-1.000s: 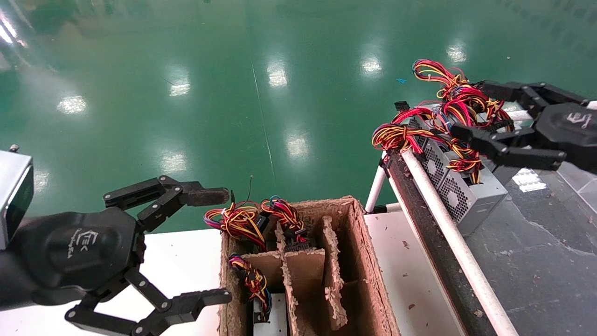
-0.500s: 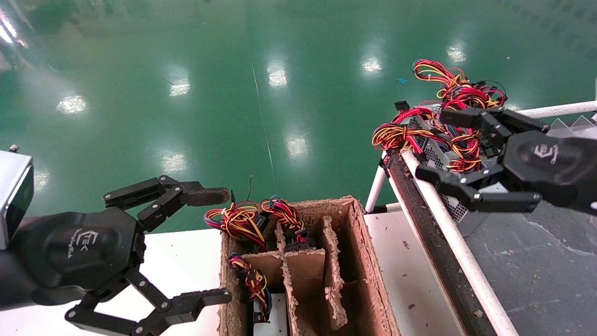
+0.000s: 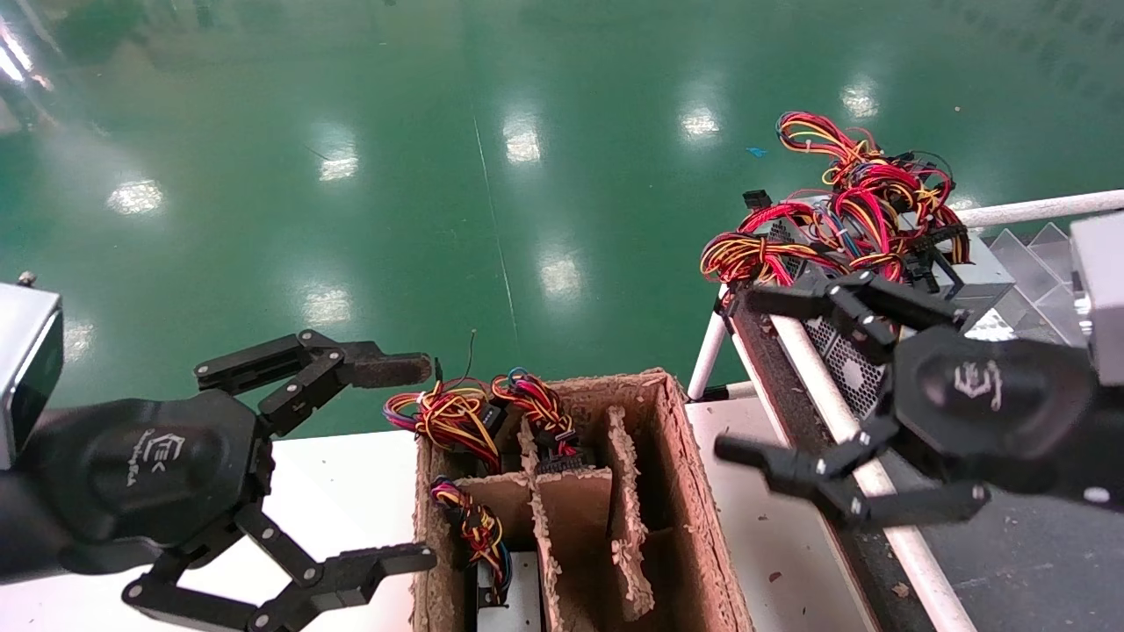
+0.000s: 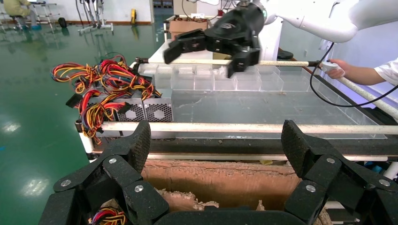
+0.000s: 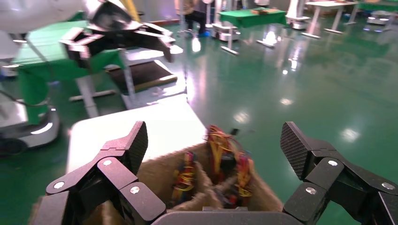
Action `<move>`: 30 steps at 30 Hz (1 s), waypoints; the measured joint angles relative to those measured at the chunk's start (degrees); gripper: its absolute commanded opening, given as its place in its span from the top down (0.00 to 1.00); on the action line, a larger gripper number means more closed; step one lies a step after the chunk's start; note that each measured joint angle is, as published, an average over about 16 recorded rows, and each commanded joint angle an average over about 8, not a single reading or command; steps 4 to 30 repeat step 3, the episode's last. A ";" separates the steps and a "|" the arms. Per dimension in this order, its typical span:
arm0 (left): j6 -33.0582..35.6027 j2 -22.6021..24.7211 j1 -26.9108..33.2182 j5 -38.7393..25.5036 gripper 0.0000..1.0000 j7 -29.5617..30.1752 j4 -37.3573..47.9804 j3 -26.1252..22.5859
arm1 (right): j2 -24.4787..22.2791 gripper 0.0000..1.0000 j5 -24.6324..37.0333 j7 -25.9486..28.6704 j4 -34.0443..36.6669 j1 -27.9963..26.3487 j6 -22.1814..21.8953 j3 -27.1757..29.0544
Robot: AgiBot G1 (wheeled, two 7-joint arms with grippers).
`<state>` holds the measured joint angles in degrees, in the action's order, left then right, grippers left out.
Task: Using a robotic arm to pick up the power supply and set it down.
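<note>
Beside the power supply, the right claw hangs spread and empty; loose wires could snag a finger

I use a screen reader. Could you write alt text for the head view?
The right gripper hangs open over the conveyor rail, beside a power supply topped with looped wires. The left gripper, also open, sits by a divided cardboard box.
</note>
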<state>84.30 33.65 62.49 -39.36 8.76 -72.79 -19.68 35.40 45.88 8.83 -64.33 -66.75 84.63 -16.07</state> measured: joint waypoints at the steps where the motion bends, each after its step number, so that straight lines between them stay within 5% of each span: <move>1: 0.00 0.00 0.00 0.00 0.00 0.00 0.00 0.00 | -0.02 0.00 -0.17 0.08 -0.40 0.22 0.05 0.00; 30: 0.00 0.00 0.00 0.00 0.00 0.00 0.00 0.00 | -0.05 0.00 -0.53 0.25 -1.21 0.68 0.14 0.01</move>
